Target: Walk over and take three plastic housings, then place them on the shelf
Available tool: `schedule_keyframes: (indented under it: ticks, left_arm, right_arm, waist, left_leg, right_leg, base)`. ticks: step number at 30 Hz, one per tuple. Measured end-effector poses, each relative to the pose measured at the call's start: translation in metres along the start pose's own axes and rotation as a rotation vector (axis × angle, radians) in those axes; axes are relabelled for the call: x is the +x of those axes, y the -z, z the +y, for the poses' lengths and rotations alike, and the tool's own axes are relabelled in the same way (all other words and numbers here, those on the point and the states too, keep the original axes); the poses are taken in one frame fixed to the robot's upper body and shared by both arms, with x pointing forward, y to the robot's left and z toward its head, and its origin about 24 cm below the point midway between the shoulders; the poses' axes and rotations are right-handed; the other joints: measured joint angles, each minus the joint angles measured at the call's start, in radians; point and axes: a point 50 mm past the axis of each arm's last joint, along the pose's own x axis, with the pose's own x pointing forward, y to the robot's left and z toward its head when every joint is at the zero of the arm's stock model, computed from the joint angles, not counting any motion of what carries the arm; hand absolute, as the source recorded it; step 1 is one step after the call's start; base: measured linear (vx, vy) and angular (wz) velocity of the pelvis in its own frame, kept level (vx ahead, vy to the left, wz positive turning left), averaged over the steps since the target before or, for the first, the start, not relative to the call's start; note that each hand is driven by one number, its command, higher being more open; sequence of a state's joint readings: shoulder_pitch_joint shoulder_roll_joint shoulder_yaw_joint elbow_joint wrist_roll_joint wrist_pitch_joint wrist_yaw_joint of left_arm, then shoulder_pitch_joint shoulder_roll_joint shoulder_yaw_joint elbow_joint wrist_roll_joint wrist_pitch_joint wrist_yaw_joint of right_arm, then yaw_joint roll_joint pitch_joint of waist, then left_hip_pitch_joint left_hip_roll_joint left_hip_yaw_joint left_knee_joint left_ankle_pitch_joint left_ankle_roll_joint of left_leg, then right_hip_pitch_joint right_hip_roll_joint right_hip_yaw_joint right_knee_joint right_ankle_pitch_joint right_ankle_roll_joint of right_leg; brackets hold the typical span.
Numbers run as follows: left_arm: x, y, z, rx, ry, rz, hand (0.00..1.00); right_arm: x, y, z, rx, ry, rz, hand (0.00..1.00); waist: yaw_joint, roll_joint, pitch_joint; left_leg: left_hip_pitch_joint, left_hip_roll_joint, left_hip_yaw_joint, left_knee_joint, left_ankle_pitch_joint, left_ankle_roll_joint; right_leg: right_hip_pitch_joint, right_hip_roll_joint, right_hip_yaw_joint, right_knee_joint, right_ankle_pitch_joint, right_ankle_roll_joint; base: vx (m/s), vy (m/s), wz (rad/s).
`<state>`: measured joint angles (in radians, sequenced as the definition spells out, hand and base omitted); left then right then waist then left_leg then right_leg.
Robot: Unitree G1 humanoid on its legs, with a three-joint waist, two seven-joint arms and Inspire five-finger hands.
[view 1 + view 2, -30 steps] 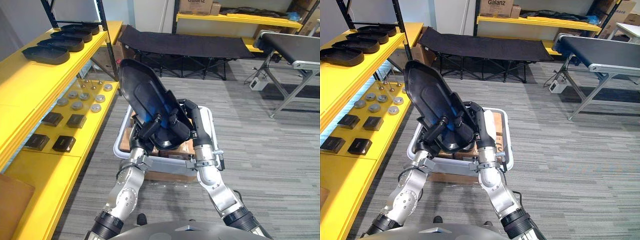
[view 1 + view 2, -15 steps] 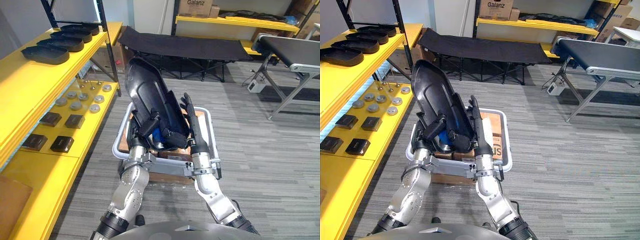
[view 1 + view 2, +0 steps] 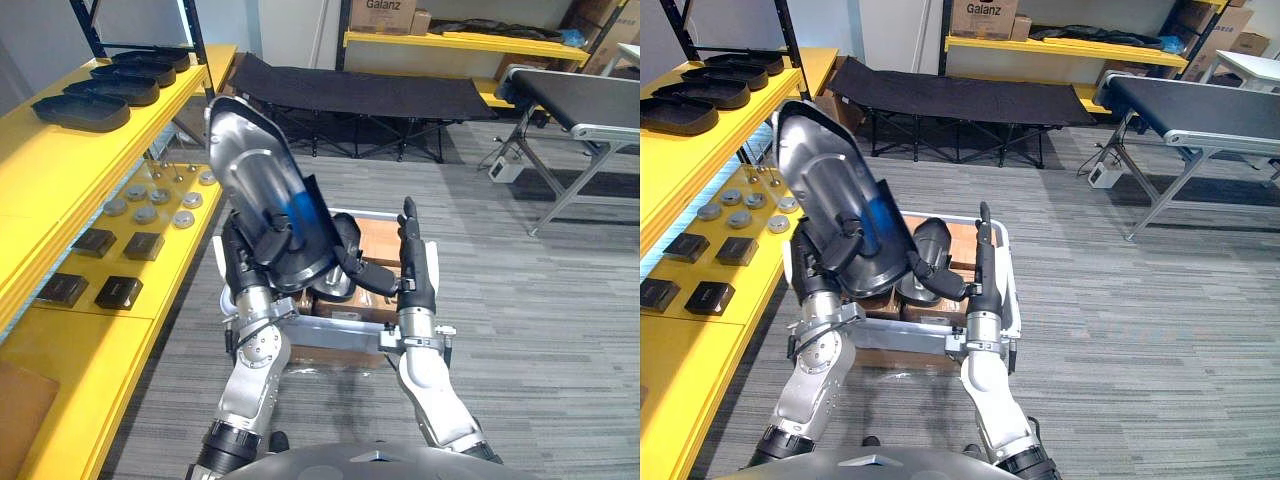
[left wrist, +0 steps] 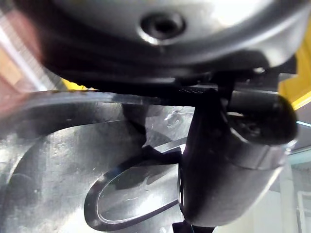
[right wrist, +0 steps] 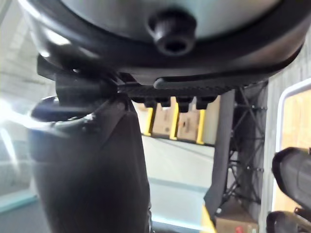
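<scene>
A big glossy black plastic housing point(image 3: 262, 180) stands tilted up in front of me, its hollow side towards the camera. My left hand point(image 3: 262, 240) is shut on its lower rim, with fingers hooked over the edge; the housing's shiny inside point(image 4: 63, 184) lies just past that hand's thumb point(image 4: 228, 160). My right hand point(image 3: 411, 255) stands beside it, apart from it, open with straight fingers pointing up. One more black housing lies in a white bin point(image 3: 1012, 285) below both hands. Several housings point(image 3: 80, 108) lie in a row on the yellow shelf's top level point(image 3: 110, 150) at left.
The bin rests on cardboard boxes on the grey floor. The shelf's lower level holds small black boxes point(image 3: 120, 290) and round metal discs point(image 3: 150, 205). A black cot point(image 3: 350, 90) stands at the back and a conveyor point(image 3: 580, 100) at the right.
My right hand let go of the housing and straightened its fingers. The left hand alone swung the housing up and to the left. The camera view shifted a little.
</scene>
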<state>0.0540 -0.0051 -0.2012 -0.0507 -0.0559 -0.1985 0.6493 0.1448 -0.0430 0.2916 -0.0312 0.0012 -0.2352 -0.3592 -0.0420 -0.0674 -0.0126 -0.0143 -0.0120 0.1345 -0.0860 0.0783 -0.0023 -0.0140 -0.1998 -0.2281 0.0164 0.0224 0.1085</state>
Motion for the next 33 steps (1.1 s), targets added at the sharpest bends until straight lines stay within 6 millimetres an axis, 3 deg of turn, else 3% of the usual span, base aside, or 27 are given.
schedule_keyframes:
  ticks: [6,9,15,20,23,28,33]
  left_arm:
    - [0.006,-0.003,0.034,0.149,-0.158,-0.098,0.0]
    - [0.002,0.001,0.044,0.165,-0.191,-0.083,0.0]
    - [0.002,0.007,0.053,0.148,-0.18,-0.07,0.0]
    - [-0.004,0.009,0.058,0.023,-0.127,-0.038,0.0]
    - [-0.005,0.009,0.055,-0.025,-0.092,-0.028,0.0]
    - [-0.008,-0.004,0.054,-0.084,-0.057,-0.081,0.0]
    - [-0.005,-0.015,0.057,-0.11,-0.069,-0.136,0.0]
  right_arm:
    - [-0.002,-0.004,-0.027,0.414,0.032,-0.02,1.0]
    - [-0.007,-0.006,-0.04,0.491,0.061,-0.072,1.0]
    - [-0.025,0.006,-0.072,0.455,0.206,-0.028,1.0]
    - [-0.049,0.043,-0.097,0.318,0.347,0.193,1.0]
    - [-0.06,0.054,-0.106,0.302,0.414,0.267,1.0]
    - [-0.067,0.06,-0.114,0.252,0.484,0.304,1.0]
    - [-0.06,0.058,-0.114,0.228,0.485,0.289,1.0]
  waist:
    - [-0.016,0.006,0.004]
    - [-0.019,0.008,0.005]
    - [-0.022,0.025,0.021]
    - [-0.043,0.029,0.023]
    - [-0.044,0.039,0.031]
    - [-0.045,0.048,0.038]
    - [-0.041,0.045,0.039]
  left_leg:
    - [0.006,0.007,0.007,0.0,-0.01,-0.007]
    - [0.006,0.012,0.019,0.0,-0.012,-0.009]
    - [0.008,0.016,0.03,0.0,-0.012,-0.006]
    - [0.009,0.023,0.037,0.0,-0.017,-0.011]
    - [0.009,0.025,0.036,0.0,-0.019,-0.013]
    - [0.009,0.025,0.03,0.0,-0.02,-0.014]
    - [0.009,0.023,0.017,0.0,-0.02,-0.013]
  right_leg:
    - [0.0,0.008,0.014,-0.002,-0.003,-0.004]
    - [0.0,0.011,0.019,-0.003,-0.003,-0.005]
    - [-0.003,0.016,0.037,-0.006,0.0,0.001]
    - [-0.002,0.024,0.042,-0.017,0.001,0.001]
    - [-0.002,0.026,0.042,-0.018,0.001,0.001]
    - [0.001,0.027,0.04,-0.018,0.001,0.001]
    - [0.008,0.025,0.03,-0.018,0.001,0.001]
  base:
    - [0.02,-0.007,-0.07]
    - [0.03,-0.007,-0.08]
    - [0.02,-0.005,-0.07]
    - [0.01,-0.012,-0.06]
    - [0.0,-0.006,-0.02]
    - [0.0,-0.002,0.02]
    - [-0.01,0.001,0.06]
